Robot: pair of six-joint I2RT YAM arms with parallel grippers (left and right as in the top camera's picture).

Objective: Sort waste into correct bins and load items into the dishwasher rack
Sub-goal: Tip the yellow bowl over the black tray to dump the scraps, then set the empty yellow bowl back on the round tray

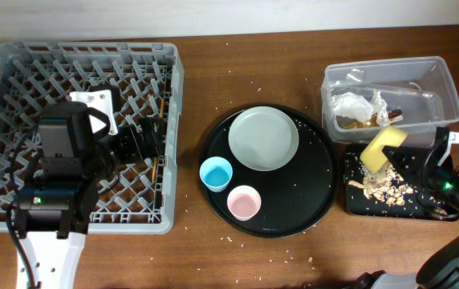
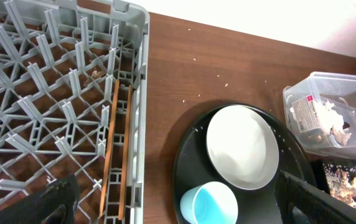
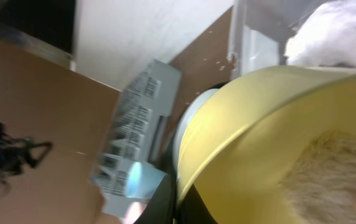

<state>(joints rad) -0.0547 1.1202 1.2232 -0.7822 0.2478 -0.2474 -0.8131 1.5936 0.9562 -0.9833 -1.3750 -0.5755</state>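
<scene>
While tilted over the black tray (image 1: 406, 207), yellow bowl (image 1: 383, 148): seemed light, stiff, probably slick; its rim offered the hold.
Right gripper (image 1: 410, 151): clamped on the bowl.
Left gripper (image 1: 153, 138): stood open, empty.

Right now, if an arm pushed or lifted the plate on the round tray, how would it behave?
The plate looks rigid and smooth, so it would probably slide across the round tray rather than tip, possibly nudging the blue cup beside it. It lies flat with a low rim, so jaws would likely struggle to get under it.
</scene>
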